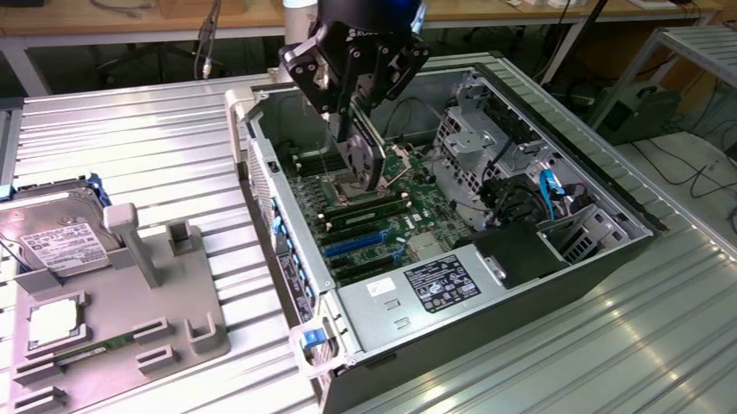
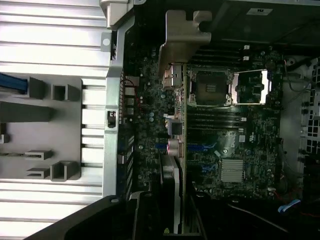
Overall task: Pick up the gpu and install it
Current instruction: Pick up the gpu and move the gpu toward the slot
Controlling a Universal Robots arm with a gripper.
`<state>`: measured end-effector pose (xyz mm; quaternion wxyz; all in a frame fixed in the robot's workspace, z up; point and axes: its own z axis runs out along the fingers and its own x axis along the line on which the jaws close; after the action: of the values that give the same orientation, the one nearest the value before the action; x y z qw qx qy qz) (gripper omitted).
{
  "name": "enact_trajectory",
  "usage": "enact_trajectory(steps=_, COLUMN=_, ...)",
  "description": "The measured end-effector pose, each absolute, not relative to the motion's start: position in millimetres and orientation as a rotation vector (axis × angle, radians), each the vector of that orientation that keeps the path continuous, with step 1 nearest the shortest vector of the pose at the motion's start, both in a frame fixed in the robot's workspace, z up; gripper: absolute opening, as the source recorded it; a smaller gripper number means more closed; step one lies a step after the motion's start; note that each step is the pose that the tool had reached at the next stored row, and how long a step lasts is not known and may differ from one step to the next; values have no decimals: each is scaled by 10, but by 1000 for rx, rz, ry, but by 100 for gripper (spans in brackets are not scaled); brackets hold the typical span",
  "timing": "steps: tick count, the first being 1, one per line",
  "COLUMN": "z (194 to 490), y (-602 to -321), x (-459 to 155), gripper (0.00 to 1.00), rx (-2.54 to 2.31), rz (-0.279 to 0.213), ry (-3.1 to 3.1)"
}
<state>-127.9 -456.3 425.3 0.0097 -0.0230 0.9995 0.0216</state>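
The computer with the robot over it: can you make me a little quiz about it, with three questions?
1. True or false: the gripper is holding the gpu upright over the open computer case.
2. Where is the hard drive?
A. inside the case
B. on the grey holder at the exterior view's left
C. in the gripper
3. Fill in the gap: the slim memory stick lying on the holder is coloured ____.

Key: 1 true; 2 B; 3 green.
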Motion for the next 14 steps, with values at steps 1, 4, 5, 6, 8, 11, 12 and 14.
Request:
enact_trajectory(steps=1, z=4253, y=-4563, x=-1205, gripper=28, rx=-72, rz=67, ry=3120)
enact_trajectory(steps=4, z=4253, y=-4563, x=-1047, gripper=28, rx=-72, rz=67, ry=3119)
enact_trajectory(steps=5, z=4253, y=-4563, x=-1000, gripper=28, rx=-72, rz=67, ry=3119)
enact_trajectory(steps=6, z=4252, y=-4563, x=-960, gripper=28, rx=-72, rz=67, ry=3119)
enact_trajectory(steps=8, z=4251, y=-4563, x=-758, gripper=28, rx=-72, rz=67, ry=3118)
enact_trajectory(steps=11, z=4246, y=-4563, x=-333, gripper=28, rx=-72, rz=67, ry=3115)
enact_trajectory(steps=12, z=4243, y=-4563, x=-200, gripper=28, rx=-72, rz=66, ry=3113)
enact_trajectory(steps=14, z=4241, y=-4563, x=-117, gripper=28, rx=-72, rz=66, ry=3112)
